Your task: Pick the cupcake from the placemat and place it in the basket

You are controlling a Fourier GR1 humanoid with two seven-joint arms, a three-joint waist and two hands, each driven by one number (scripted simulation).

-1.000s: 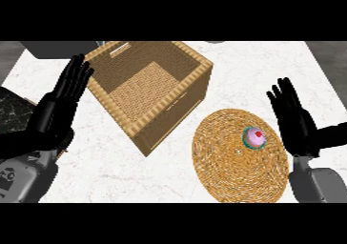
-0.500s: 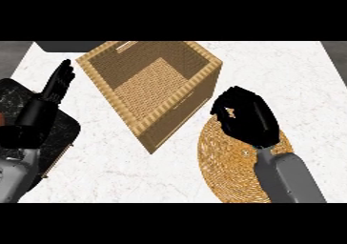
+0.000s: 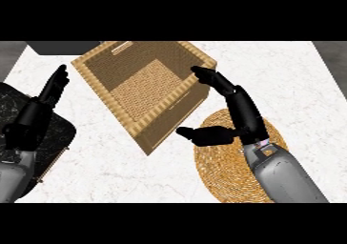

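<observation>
- The right hand hovers with fingers spread wide and thumb out, holding nothing visible; only a sliver of the cupcake shows at the wrist, the rest hidden beneath it
- Risk: fingertips sit at the basket rim and could nudge it
- The placemat lies below the fingers; the left hand rests open, well apart

Even, bright, diffuse light; white counter nearly washed out, no glare. Soft shading inside basket; dim corner at frame's upper left.
</observation>
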